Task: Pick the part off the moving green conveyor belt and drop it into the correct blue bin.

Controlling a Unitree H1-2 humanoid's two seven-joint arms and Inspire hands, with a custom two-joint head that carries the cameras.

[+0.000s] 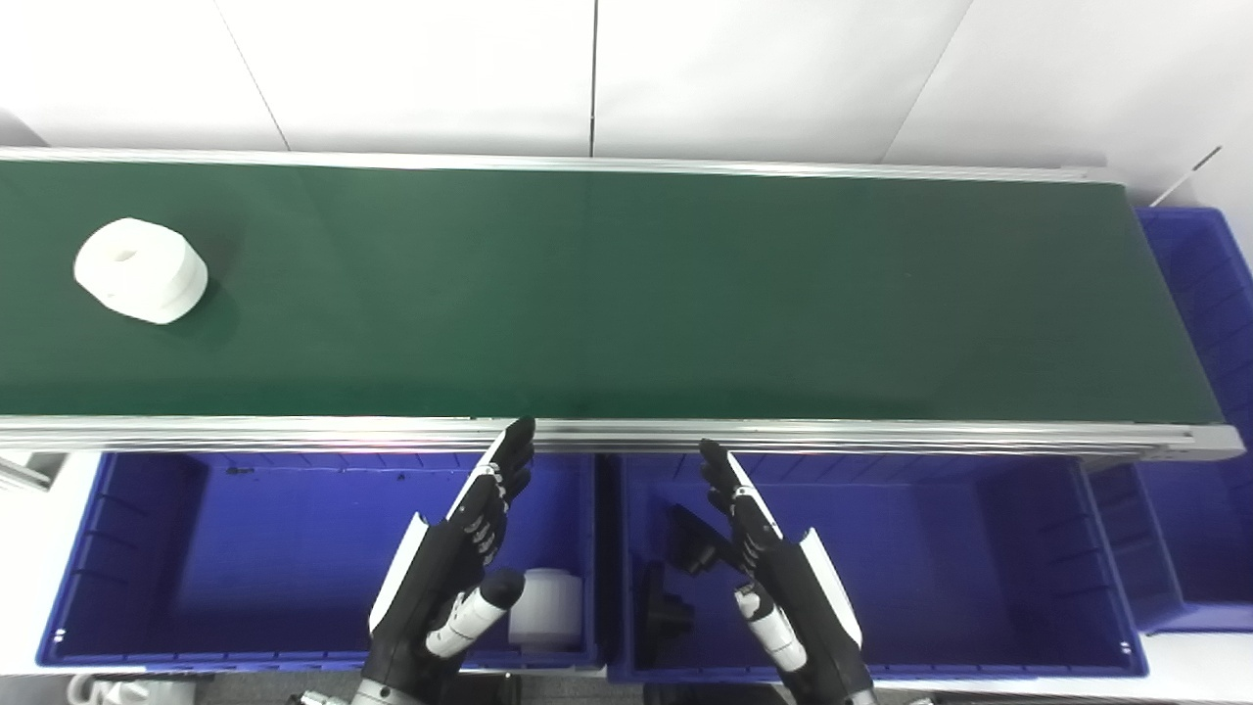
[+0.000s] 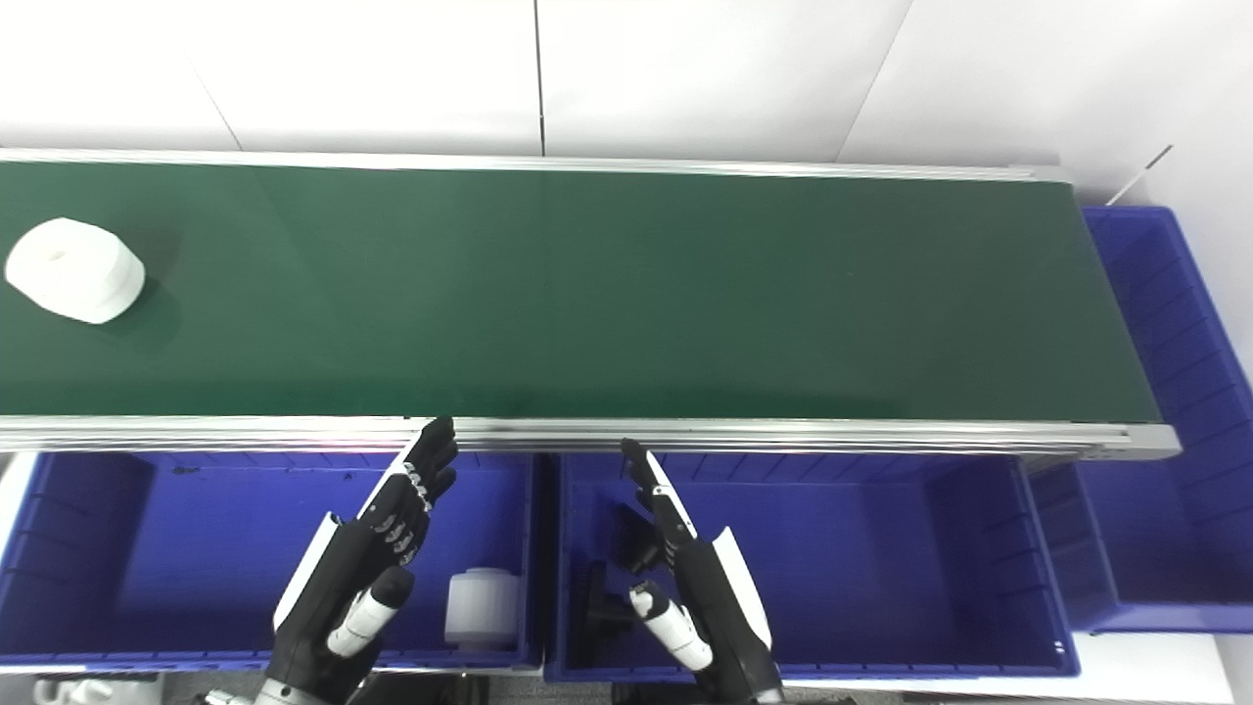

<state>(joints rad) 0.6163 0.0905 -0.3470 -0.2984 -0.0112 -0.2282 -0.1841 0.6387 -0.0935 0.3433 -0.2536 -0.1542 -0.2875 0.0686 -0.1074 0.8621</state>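
You had a white ring-shaped part (image 1: pixel 140 269) lying flat on the green conveyor belt (image 1: pixel 636 294) at its far-left end, well apart from both hands. The rest of the belt surface to its right was bare green all the way to the right end, bounded by a silver rail (image 1: pixel 783 434) along the near edge and another along the far edge against the white wall (image 1: pixel 587 69).

Your left hand (image 1: pixel 468 534) hung over the left blue bin (image 1: pixel 117 558), fingers straight and spread, holding nothing, its fingertips (image 1: pixel 519 436) reaching just to the near rail. Your right hand (image 1: pixel 759 534) stood the same way over the middle blue bin (image 1: pixel 979 548), open and empty, its fingertips just short of the rail. The two hands were near each other, either side of the wall where the two bins met.

In the left bin a white cylindrical part (image 1: pixel 546 607) sat at the near-right corner, just beside your left hand. In the middle bin dark parts (image 1: pixel 685 558) lay at the left side, partly hidden by your right hand. A third blue bin (image 1: pixel 1199 392) wrapped the belt's right end.

No label or writing could be read on any surface.
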